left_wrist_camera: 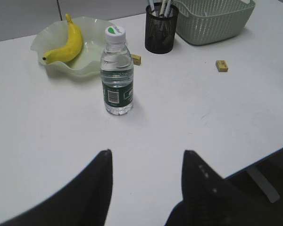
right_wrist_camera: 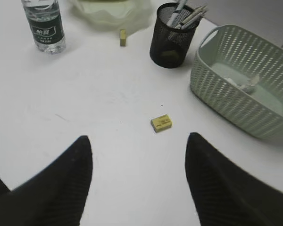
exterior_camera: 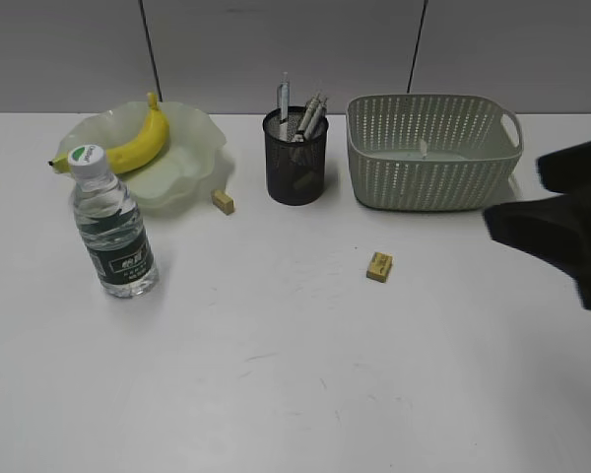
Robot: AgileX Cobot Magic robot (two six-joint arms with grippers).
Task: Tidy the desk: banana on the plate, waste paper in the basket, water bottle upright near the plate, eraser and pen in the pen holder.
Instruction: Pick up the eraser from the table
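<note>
1. Right tool (exterior_camera: 532,212) enters my exterior view at the edge; banana (exterior_camera: 143,141) lies on the plate (exterior_camera: 192,163), water bottle (exterior_camera: 113,227) upright beside it.
2. Left wrist: left tool (left_wrist_camera: 146,165) apart, empty, in front of the bottle.
3. Right wrist: right tool (right_wrist_camera: 139,155) apart, empty, high up, to the right of the eraser (right_wrist_camera: 161,122); I'd move across to it, then descend squarely, straddling it.

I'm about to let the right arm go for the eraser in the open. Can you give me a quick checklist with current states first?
1. Right hand open and empty: ok.
2. Eraser lying free on the desk, nothing against it: ok.
3. Pen holder upright: ok.
4. Room in it beside the pens: cannot tell.
5. Second eraser by the plate still out: not ok.
6. Water bottle upright, off the path: ok.
</note>
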